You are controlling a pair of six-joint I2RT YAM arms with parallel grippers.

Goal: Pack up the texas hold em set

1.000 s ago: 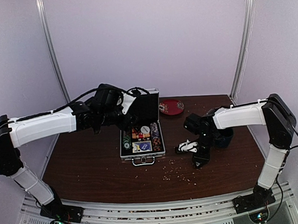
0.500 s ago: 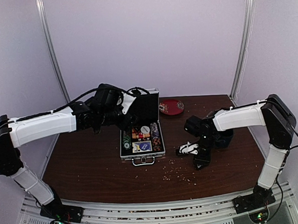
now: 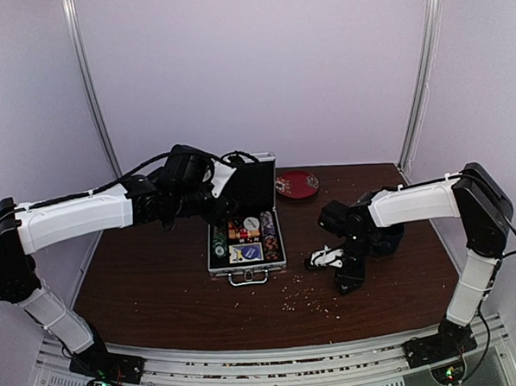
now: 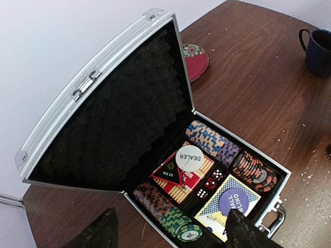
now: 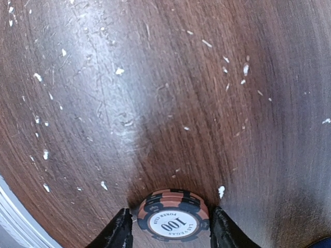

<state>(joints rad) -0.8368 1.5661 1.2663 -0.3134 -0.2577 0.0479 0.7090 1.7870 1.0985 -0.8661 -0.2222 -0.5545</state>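
Orange-and-black round poker chip (image 5: 173,219) could slip from a shallow pinch.
Flat on brown wooden table (image 5: 155,77) right of silver aluminium case (image 4: 103,66), flanked by right gripper (image 3: 344,284), grip unclear; left gripper (image 4: 172,232) open over case.

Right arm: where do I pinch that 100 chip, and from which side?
Pinch the 100 chip across its rim, coming straight down from above: it appears to lie flat, face up, on the table, and the right gripper straddles it.
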